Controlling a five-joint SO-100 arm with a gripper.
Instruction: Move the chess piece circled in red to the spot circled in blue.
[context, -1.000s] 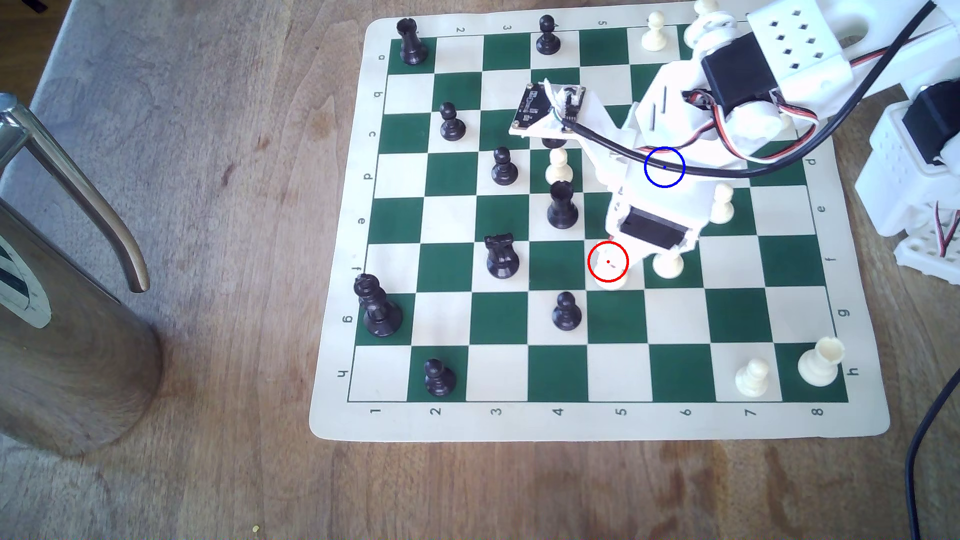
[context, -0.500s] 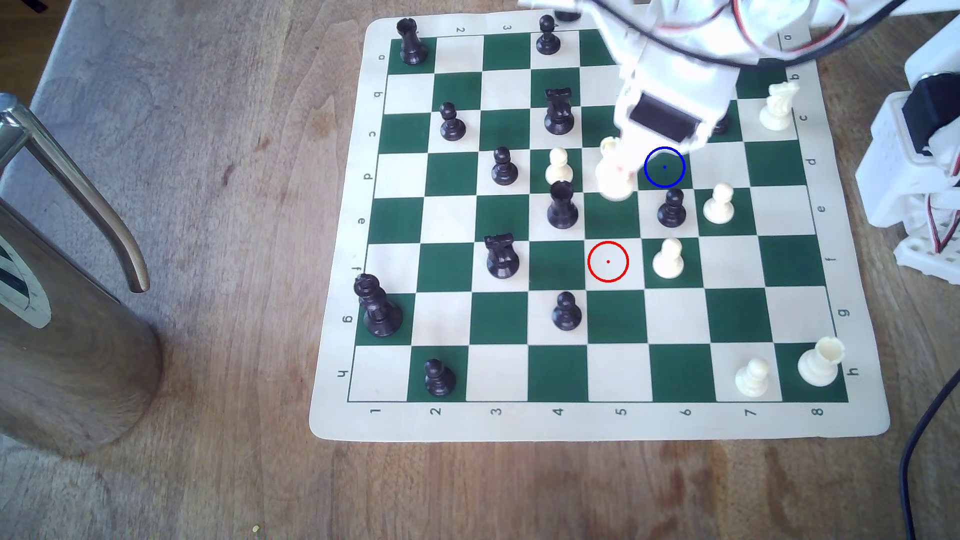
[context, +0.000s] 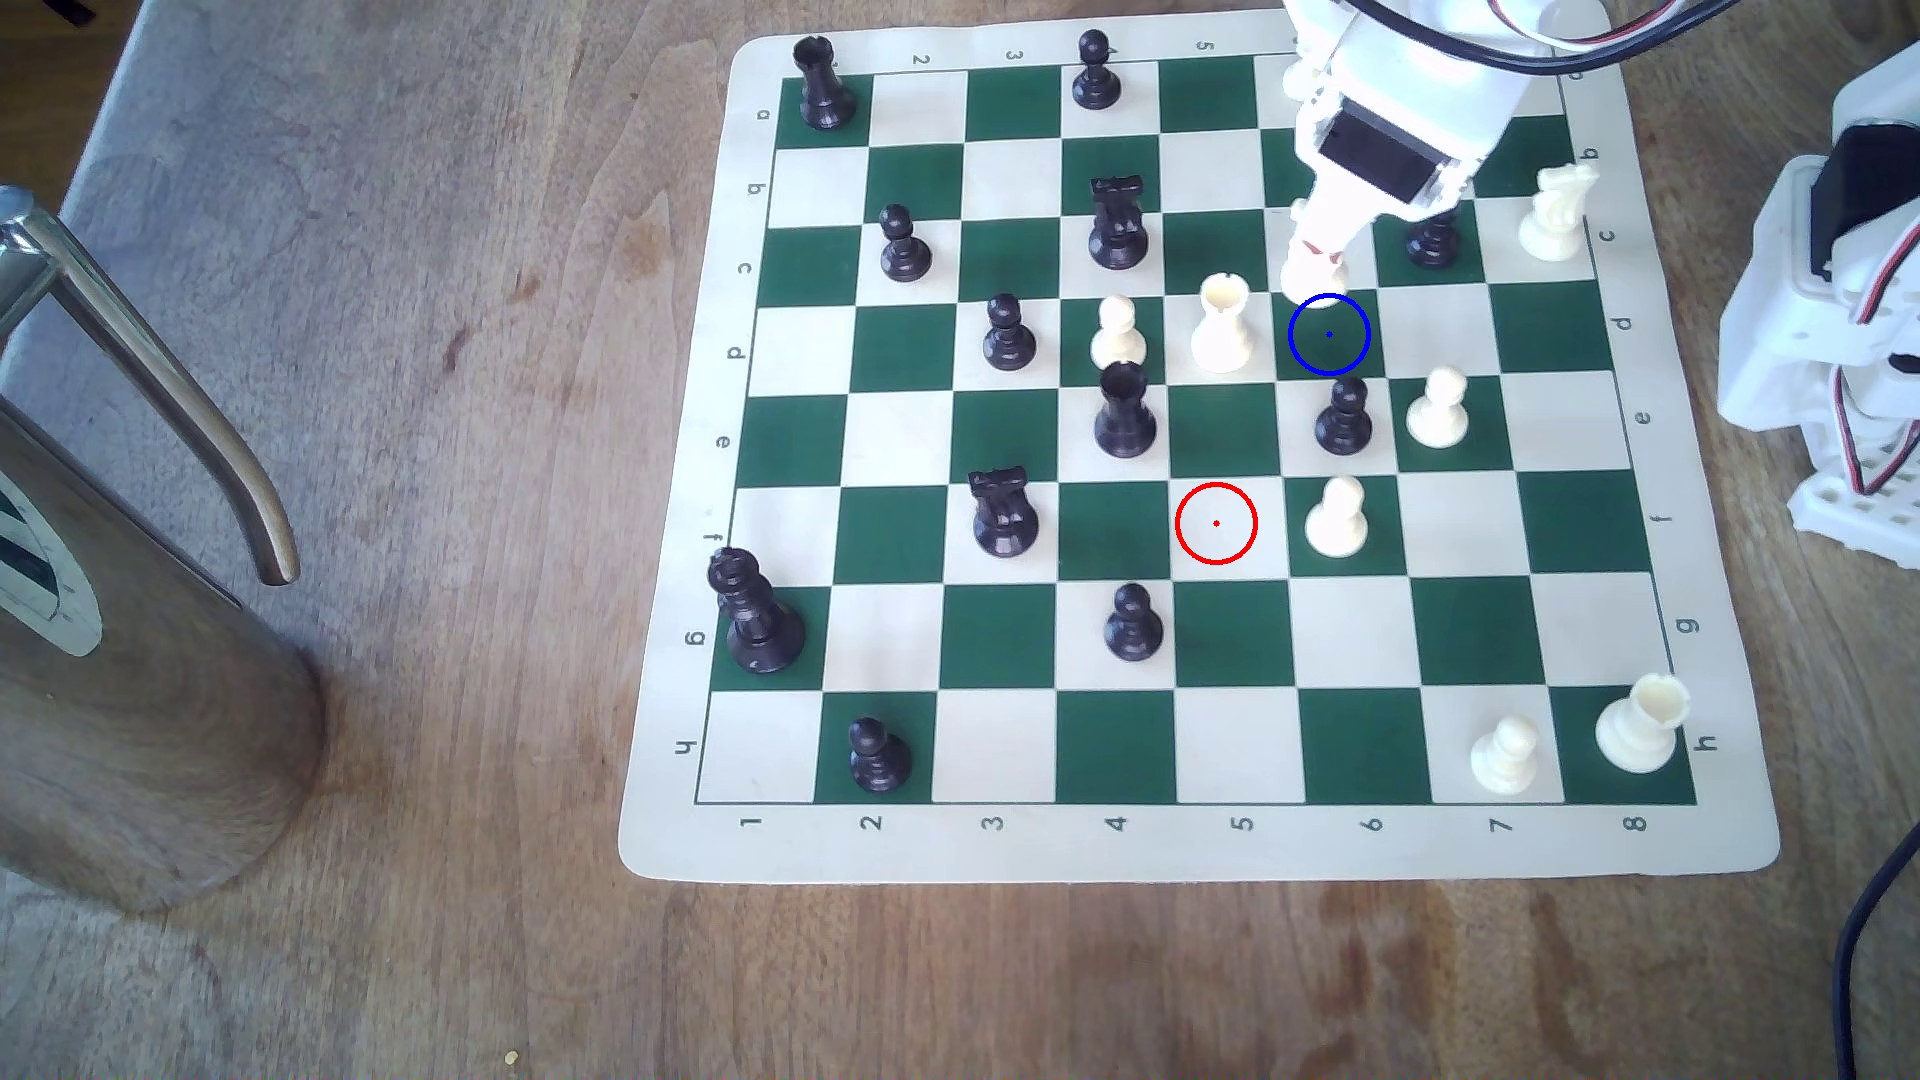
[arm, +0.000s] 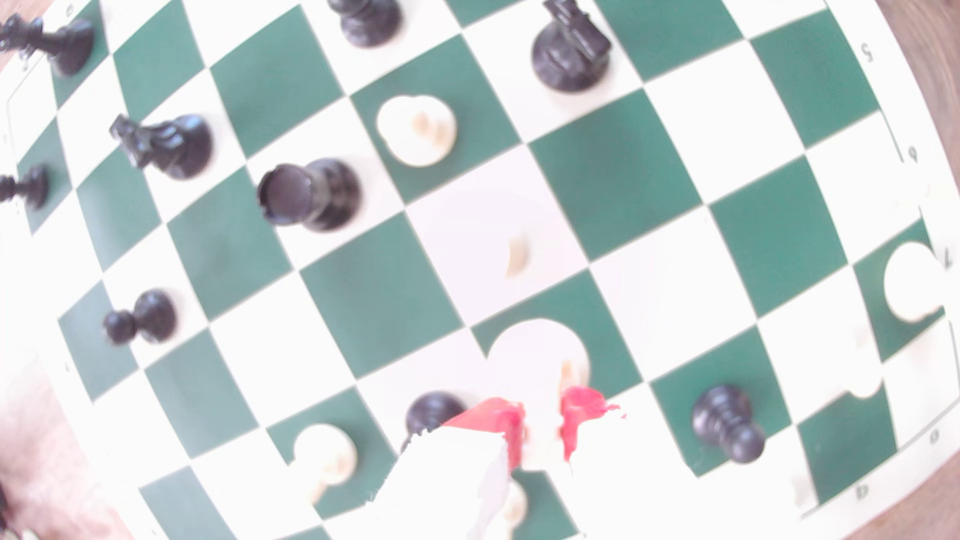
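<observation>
The gripper (context: 1311, 252) stood closed on the chess piece (context: 1313, 278), its red-taped fingertips (arm: 506, 423) pinching the cream knight from both sides. In the upper right of the exterior view the knight hung just above the spot (context: 1329, 334), overlapping the blue ring's top edge beside a cream rook (context: 1223, 322). The wrist view showed the knight's round base (arm: 537, 353) over a green square; its height above the board (context: 675, 831) was unclear.
</observation>
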